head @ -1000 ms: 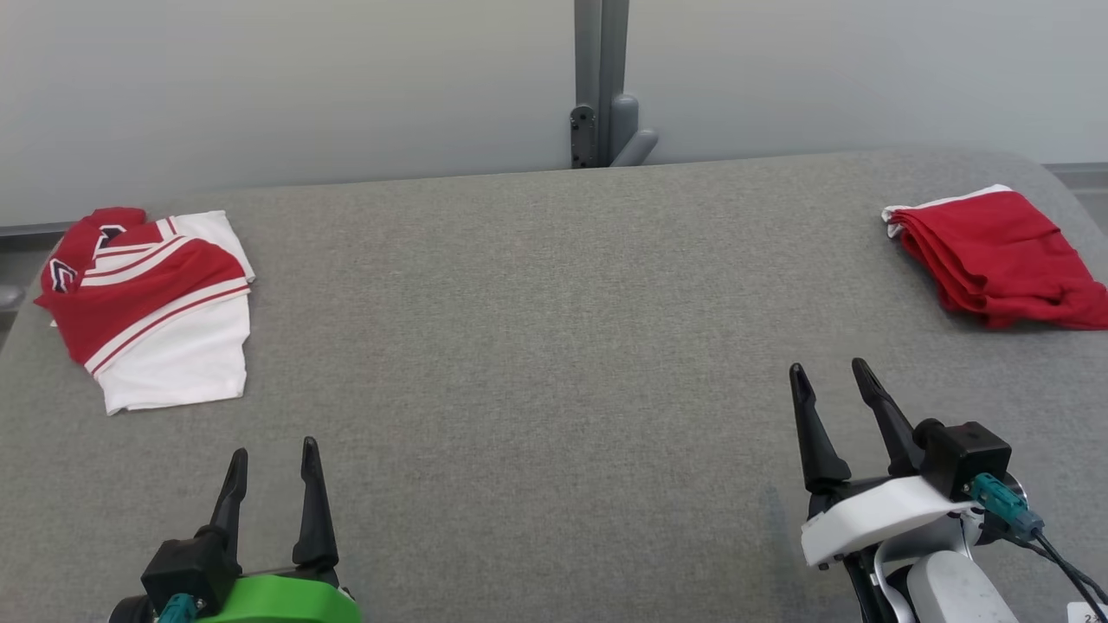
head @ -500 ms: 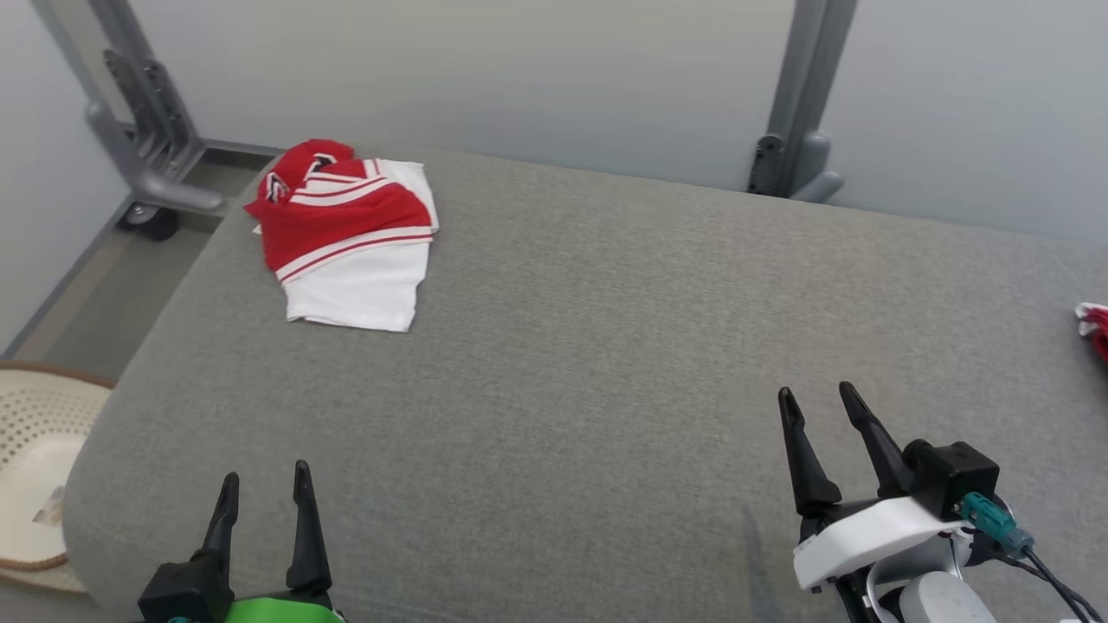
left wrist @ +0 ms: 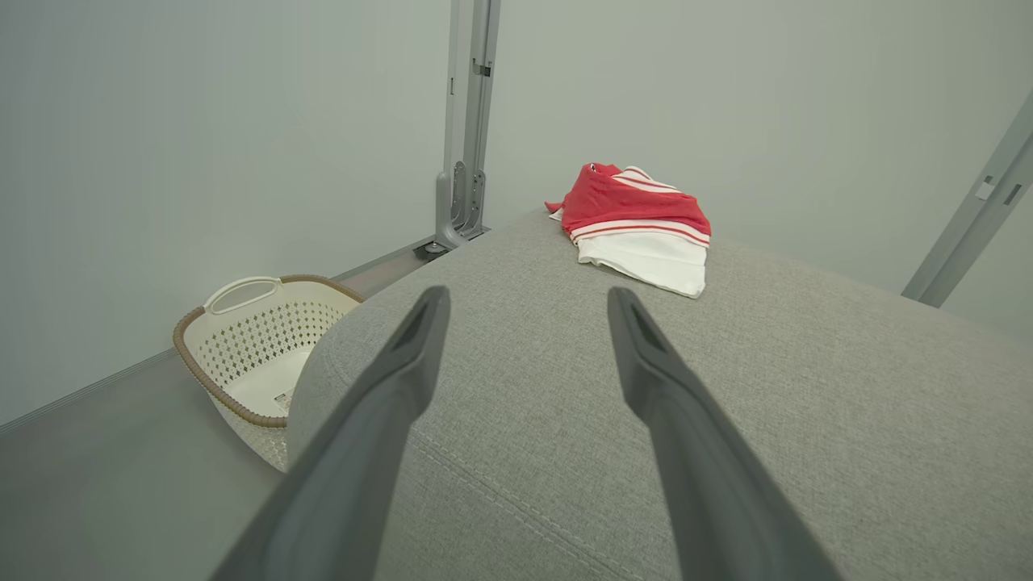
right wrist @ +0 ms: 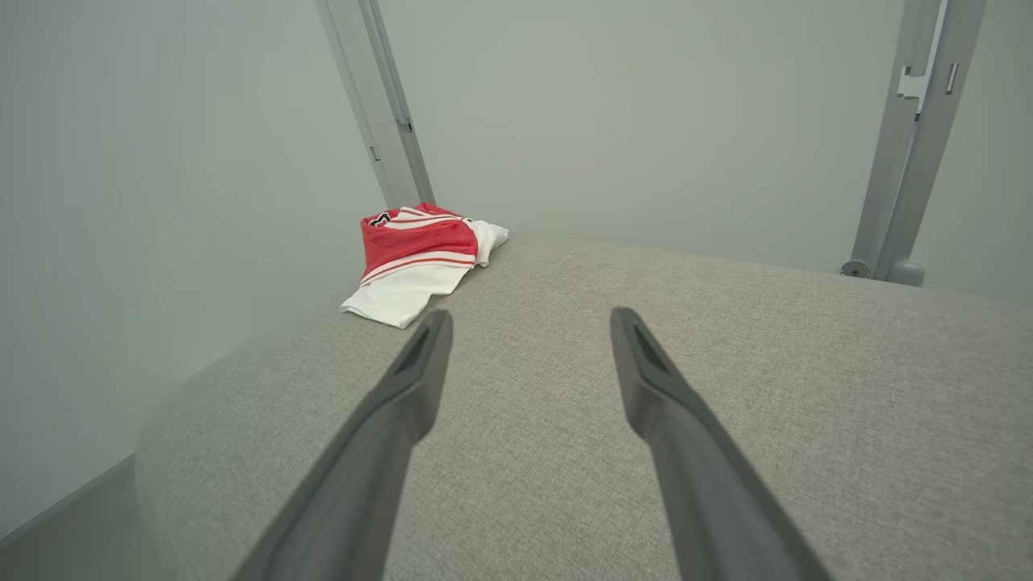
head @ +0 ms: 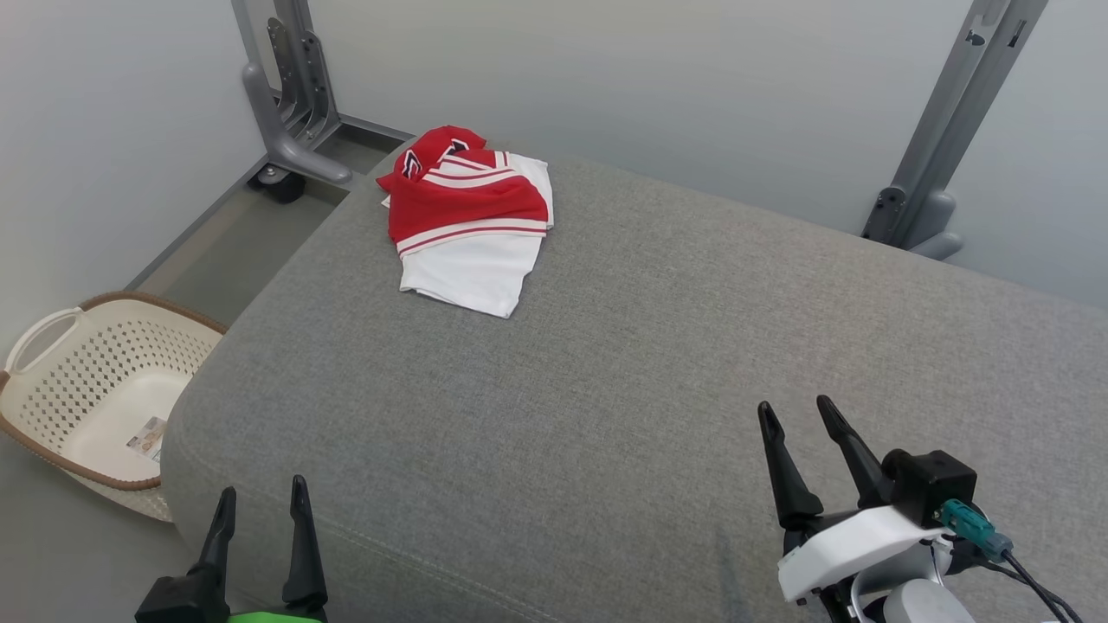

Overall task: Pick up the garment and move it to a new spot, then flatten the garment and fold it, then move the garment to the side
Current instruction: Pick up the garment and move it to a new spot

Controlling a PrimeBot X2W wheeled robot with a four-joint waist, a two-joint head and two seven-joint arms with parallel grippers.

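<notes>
Head view: both my sets of fingers are spread wide and hold nothing.
The red and white garment (head: pixel 472 225) lies folded at the far left corner of the grey bench (head: pixel 606 389), well apart from my left fingers (head: pixel 297 529) and my right fingers (head: pixel 783 463) at the near edge. A pale basket (head: pixel 130 346) sits on the floor (head: pixel 52 545) beside the bench's left end.

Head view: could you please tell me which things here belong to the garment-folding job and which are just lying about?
Job:
- red and white garment
- grey padded surface
- left hand, open
- right hand, open

Lying about:
- laundry basket on the floor
- metal frame post
</notes>
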